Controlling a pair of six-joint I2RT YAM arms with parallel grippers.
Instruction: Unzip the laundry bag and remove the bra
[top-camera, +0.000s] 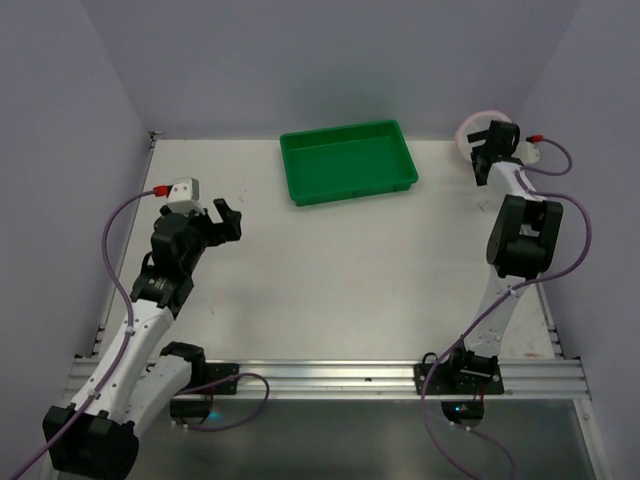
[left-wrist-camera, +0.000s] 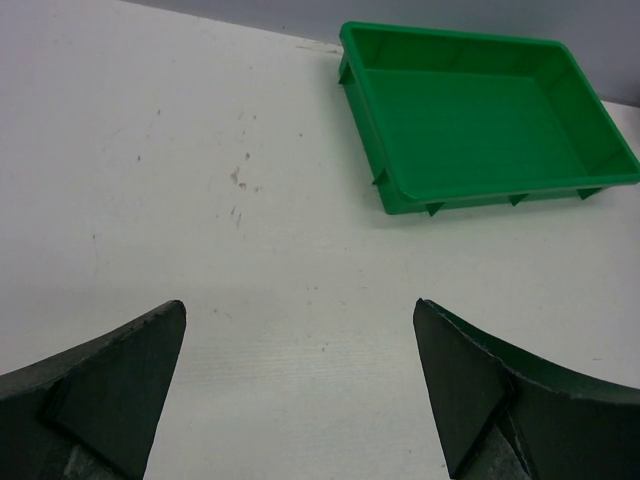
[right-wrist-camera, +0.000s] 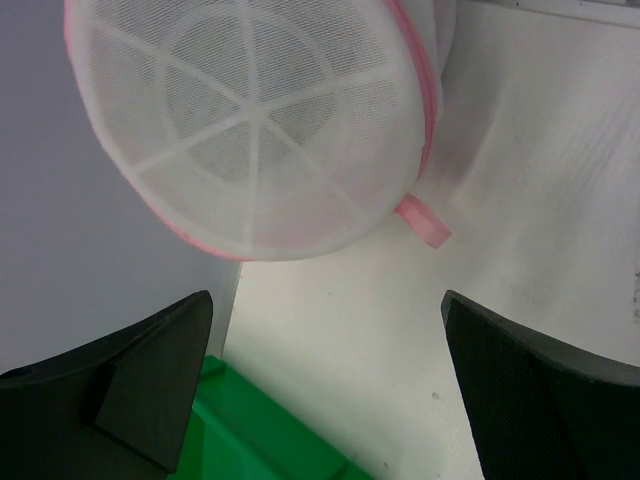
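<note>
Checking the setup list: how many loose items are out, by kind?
Laundry bag: 1
Green tray: 1
Total: 2

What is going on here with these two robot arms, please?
The right end effector is open and faces the round white mesh laundry bag with pink trim, which lies at the far right corner of the white table. It does not touch the bag. The bag looks closed, and nothing is gripped. The left end effector is also open and hovers over the table, apart from the empty rectangular green plastic tray.
</note>
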